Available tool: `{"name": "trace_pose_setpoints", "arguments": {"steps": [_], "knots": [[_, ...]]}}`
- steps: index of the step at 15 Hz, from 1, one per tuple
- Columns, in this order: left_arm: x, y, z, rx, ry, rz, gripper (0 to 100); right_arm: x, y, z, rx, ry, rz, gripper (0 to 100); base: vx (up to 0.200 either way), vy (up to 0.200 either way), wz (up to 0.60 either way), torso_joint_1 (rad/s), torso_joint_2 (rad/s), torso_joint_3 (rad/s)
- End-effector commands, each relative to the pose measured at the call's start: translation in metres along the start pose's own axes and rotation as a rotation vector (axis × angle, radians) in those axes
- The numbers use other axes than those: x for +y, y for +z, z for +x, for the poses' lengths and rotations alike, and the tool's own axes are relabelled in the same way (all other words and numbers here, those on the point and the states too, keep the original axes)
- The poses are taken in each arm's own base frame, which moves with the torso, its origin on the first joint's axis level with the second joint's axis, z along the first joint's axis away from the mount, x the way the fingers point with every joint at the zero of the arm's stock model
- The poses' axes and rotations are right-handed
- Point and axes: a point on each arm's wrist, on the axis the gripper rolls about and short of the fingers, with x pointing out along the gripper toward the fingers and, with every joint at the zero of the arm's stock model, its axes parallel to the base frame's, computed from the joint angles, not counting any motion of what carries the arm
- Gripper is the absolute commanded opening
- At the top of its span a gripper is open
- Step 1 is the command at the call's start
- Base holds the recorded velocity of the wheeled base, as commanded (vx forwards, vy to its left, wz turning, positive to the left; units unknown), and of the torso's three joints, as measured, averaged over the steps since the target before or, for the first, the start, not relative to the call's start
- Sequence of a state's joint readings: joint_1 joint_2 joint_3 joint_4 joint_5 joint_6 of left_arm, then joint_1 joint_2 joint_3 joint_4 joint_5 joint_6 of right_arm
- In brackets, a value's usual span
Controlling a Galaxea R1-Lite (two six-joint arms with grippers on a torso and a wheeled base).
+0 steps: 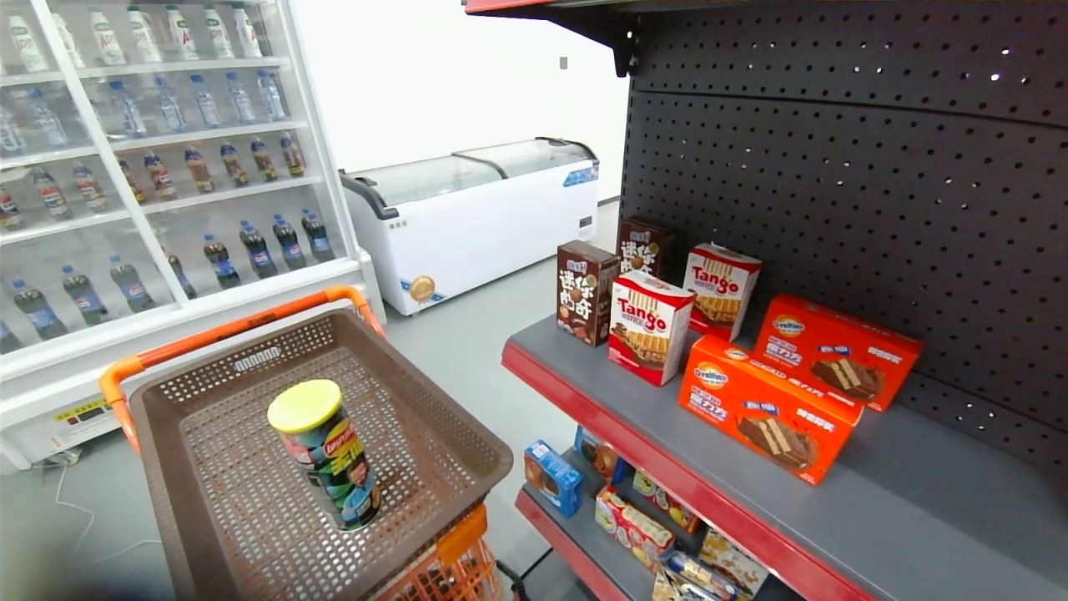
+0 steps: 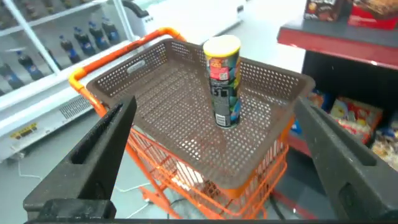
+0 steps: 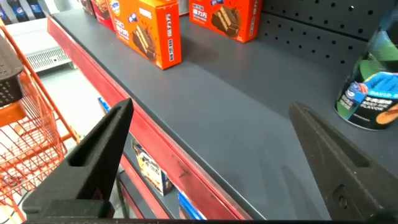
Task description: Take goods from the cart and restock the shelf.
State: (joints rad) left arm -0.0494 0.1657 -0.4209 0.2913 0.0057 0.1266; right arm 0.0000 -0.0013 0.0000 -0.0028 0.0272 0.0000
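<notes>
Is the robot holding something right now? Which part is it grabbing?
Nothing is held. The left gripper and the right gripper are both open and empty; the yellow-lidded cylindrical can stands free in the brown plastic basket.

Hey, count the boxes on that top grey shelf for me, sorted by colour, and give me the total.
Brown boxes: 2
Red-and-white boxes: 2
Orange boxes: 2
Total: 6
</notes>
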Motion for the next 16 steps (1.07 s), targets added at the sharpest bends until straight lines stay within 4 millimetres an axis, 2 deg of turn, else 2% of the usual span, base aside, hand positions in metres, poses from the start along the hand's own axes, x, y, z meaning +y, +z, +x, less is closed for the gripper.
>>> {"name": "trace_pose_setpoints", "arguments": {"steps": [1, 3, 6, 8, 9, 10, 13, 16], "knots": [[0.008, 0.054, 0.033, 0.178, 0.004, 0.022, 100, 0.0, 0.0, 0.0, 0.001, 0.0, -0.002, 100, 0.0, 0.0, 0.0, 0.0, 0.0, 0.0], [0.01, 0.073, 0.06, 0.261, 0.013, 0.011, 100, 0.0, 0.0, 0.0, 0.001, 0.0, 0.0, 100, 0.0, 0.0, 0.0, 0.0, 0.0, 0.0], [0.01, 0.08, 0.106, 0.412, -0.052, -0.012, 100, 0.0, 0.0, 0.0, 0.001, 0.0, 0.0, 100, 0.0, 0.0, 0.0, 0.0, 0.0, 0.0], [0.014, 0.075, 0.128, 0.496, -0.128, -0.066, 100, 0.0, 0.0, 0.0, 0.001, 0.0, -0.002, 100, 0.0, 0.0, 0.0, 0.0, 0.0, 0.0], [0.018, 0.065, 0.148, 0.571, -0.155, -0.066, 100, 0.0, 0.0, 0.0, 0.001, 0.0, 0.0, 100, 0.0, 0.0, 0.0, 0.0, 0.0, 0.0], [0.02, 0.062, 0.16, 0.576, -0.168, -0.051, 100, 0.0, 0.0, 0.0, 0.001, 0.0, -0.002, 100, 0.0, 0.0, 0.0, 0.0, 0.0, 0.0], [0.022, 0.057, 0.187, 0.54, -0.207, -0.047, 100, 0.0, 0.0, 0.0, 0.001, 0.0, -0.002, 100, 0.0, 0.0, 0.0, 0.0, 0.0, 0.0], [0.02, 0.039, 0.204, 0.619, -0.232, -0.057, 100, 0.0, 0.0, 0.0, 0.001, 0.0, 0.0, 100, 0.0, 0.0, 0.0, 0.0, 0.0, 0.0]]}}
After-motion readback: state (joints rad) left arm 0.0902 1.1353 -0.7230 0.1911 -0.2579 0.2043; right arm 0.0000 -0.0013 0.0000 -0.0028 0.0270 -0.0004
